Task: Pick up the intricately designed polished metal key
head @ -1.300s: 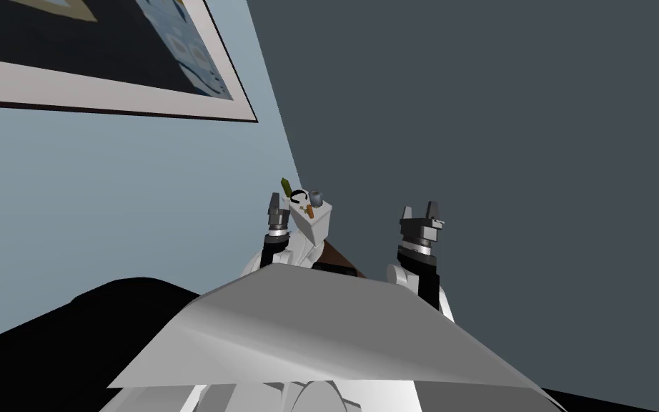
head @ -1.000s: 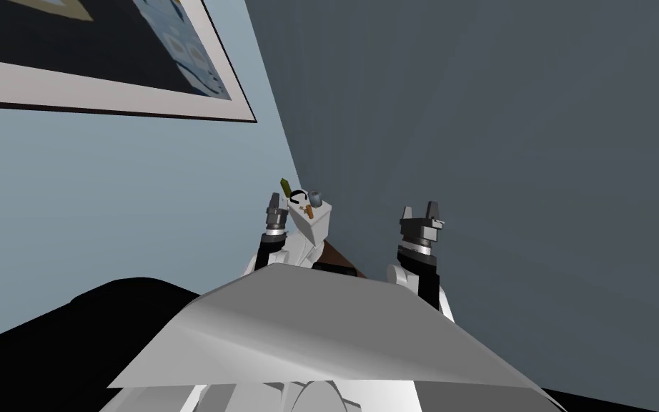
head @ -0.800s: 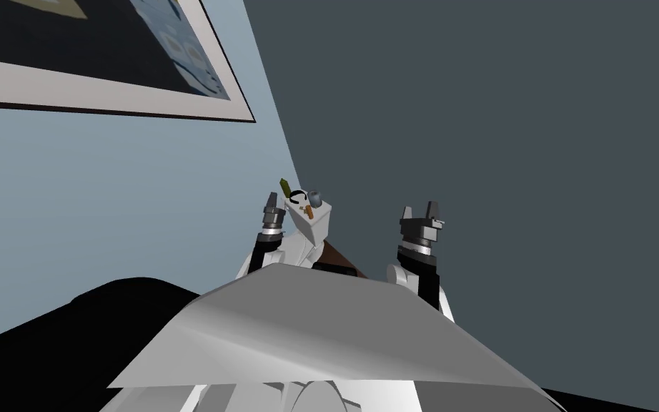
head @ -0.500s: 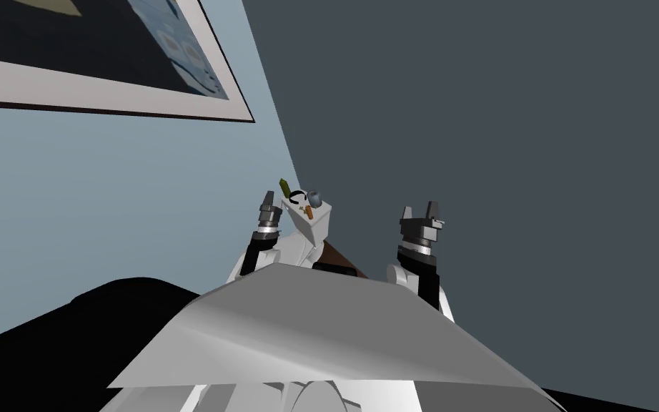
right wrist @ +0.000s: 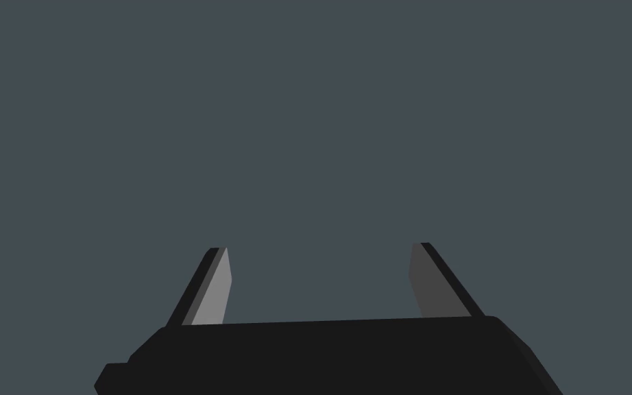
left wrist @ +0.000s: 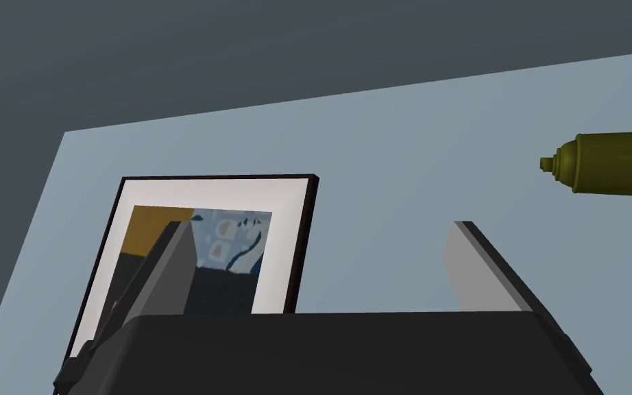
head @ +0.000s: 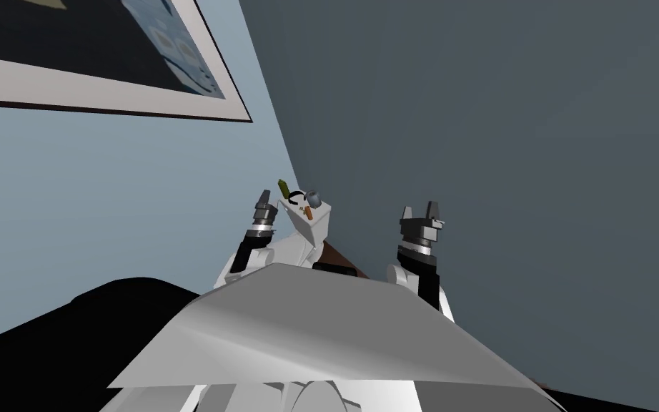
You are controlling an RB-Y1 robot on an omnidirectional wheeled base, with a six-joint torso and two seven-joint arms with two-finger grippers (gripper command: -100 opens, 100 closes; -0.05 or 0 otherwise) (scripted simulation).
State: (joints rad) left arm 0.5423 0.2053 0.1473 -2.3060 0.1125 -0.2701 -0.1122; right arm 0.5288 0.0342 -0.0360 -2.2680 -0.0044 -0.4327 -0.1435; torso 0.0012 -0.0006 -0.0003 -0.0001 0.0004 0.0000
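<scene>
A small white stand (head: 311,227) sits in the corner where the light blue wall meets the dark grey wall. On its top lie an olive bottle (head: 284,187), a black ring-shaped thing (head: 296,199), a grey cup (head: 314,196) and an orange piece (head: 309,212). A tiny speck beside the orange piece may be the key; I cannot tell. My left gripper (head: 264,197) is up beside the stand's left edge, open (left wrist: 323,226), with nothing between its fingers. The olive bottle (left wrist: 609,163) lies off to one side of it. My right gripper (head: 421,211) hangs open (right wrist: 319,247) well right of the stand.
A large framed picture (head: 106,64) hangs on the light blue wall, up and left of the stand. A strip of brown floor (head: 339,259) shows under the stand. The dark grey wall (head: 499,143) closes the right side, and a black area (head: 49,336) lies low on the left.
My left arm has drifted left, away from the stand's left edge, and risen slightly. The right arm has stayed put. The head camera has shifted a little.
</scene>
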